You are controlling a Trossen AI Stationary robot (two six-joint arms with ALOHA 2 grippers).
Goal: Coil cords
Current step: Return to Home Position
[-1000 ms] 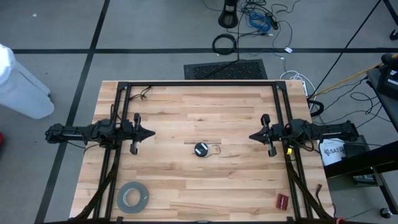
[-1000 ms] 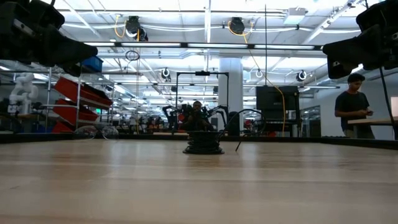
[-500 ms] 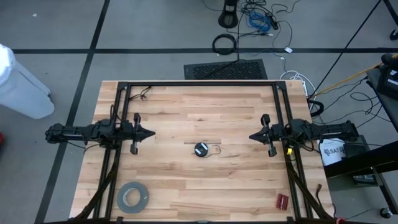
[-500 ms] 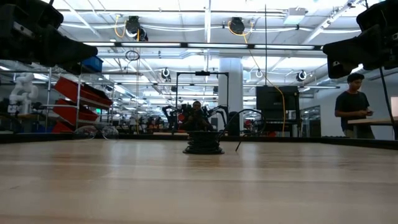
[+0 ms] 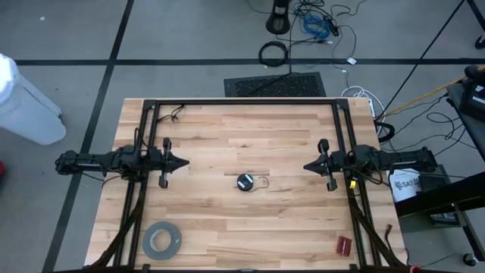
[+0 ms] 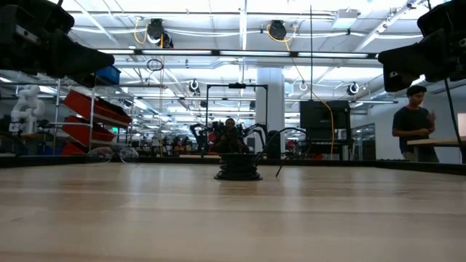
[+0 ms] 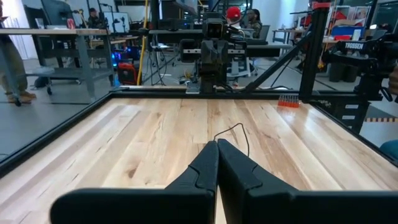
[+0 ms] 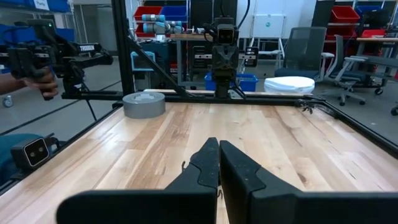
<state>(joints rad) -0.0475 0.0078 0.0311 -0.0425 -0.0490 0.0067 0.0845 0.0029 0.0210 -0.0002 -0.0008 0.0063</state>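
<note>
The cords are one small round black disc (image 5: pixel 245 182) lying flat on the wooden table (image 5: pixel 242 129) near its middle, with a thin dark wire (image 5: pixel 261 182) looping off its right side. In the low view the disc (image 6: pixel 238 169) sits at centre. The left wrist view shows only a wire loop (image 7: pixel 235 134) above the fingers. My left gripper (image 5: pixel 187 161) is shut, level above the table's left side, pointing at the centre. My right gripper (image 5: pixel 305 166) is shut, level above the right side, facing it. Neither touches the cords.
A grey tape roll (image 5: pixel 161 240) lies at the near left. A small red object (image 5: pixel 345 245) lies at the near right corner. A black frame (image 5: pixel 242 101) runs along the far edge and both sides. A person (image 6: pixel 415 124) stands beyond the table.
</note>
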